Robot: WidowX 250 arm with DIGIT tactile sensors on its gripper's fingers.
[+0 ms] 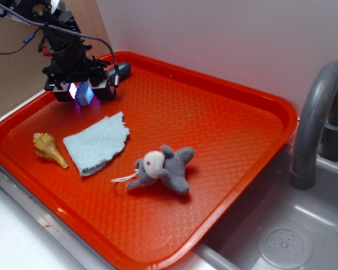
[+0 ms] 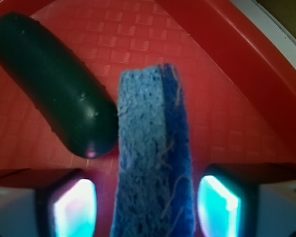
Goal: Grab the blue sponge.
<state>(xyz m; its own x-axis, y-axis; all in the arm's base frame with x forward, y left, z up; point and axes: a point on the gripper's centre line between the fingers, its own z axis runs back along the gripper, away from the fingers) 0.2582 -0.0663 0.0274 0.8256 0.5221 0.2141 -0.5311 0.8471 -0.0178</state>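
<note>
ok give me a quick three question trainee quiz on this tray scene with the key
1. True or false: the blue sponge sits between the end effector fingers.
2. What lies beside the sponge in the wrist view: (a) seashell, (b) dark oval bar, (c) plush toy?
3. Name the item between the seashell and the plush toy.

Key:
1. True; gaps show on both sides, so no grip yet.
2. b, the dark oval bar.
3. The pale blue cloth.
</note>
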